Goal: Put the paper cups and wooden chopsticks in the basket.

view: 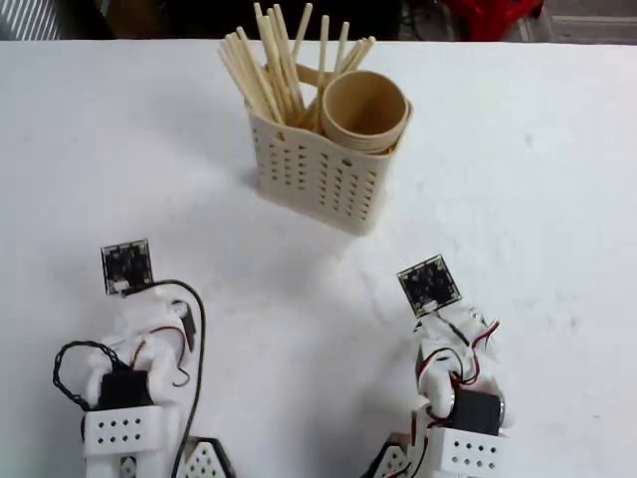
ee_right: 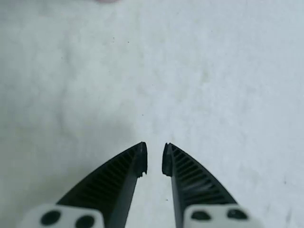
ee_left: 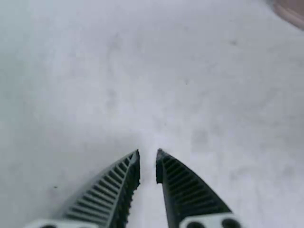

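Note:
A cream perforated basket stands at the far middle of the white table. Several wooden chopsticks stand upright in its left part, and stacked tan paper cups sit in its right part. Both arms are folded back at the near edge, well short of the basket. My left gripper hangs low over bare table, its fingers slightly open with nothing between them. My right gripper is the same: slightly open, holding nothing, above bare table.
The white table stretches wide on both sides of the basket and between the two arms. Its far edge runs just behind the basket, with dark clutter beyond. A tan blur, likely the basket's base, shows in the left wrist view.

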Robot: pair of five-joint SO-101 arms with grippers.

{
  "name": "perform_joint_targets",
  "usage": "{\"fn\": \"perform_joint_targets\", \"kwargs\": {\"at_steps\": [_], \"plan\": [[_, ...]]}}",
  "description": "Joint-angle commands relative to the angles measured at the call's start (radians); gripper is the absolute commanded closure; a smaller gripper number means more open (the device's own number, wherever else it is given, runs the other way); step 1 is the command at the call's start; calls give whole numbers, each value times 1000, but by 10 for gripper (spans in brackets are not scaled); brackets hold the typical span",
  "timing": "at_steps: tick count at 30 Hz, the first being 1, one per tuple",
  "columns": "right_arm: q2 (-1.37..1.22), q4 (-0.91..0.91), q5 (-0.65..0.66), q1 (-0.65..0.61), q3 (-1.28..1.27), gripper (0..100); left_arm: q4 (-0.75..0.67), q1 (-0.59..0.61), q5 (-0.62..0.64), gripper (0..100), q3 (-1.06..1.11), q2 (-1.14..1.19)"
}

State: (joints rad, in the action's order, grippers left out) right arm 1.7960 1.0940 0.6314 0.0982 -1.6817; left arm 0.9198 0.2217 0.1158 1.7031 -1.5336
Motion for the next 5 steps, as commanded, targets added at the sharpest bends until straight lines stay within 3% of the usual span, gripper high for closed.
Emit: {"fn": "perform_joint_targets", "kwargs": {"at_steps": [1,5], "plan": [[10,-8,6,4,-9,929,2,10,9,919,-6,-13],[10,-8,6,4,-9,929,2,10,9,919,-6,-13]]}}
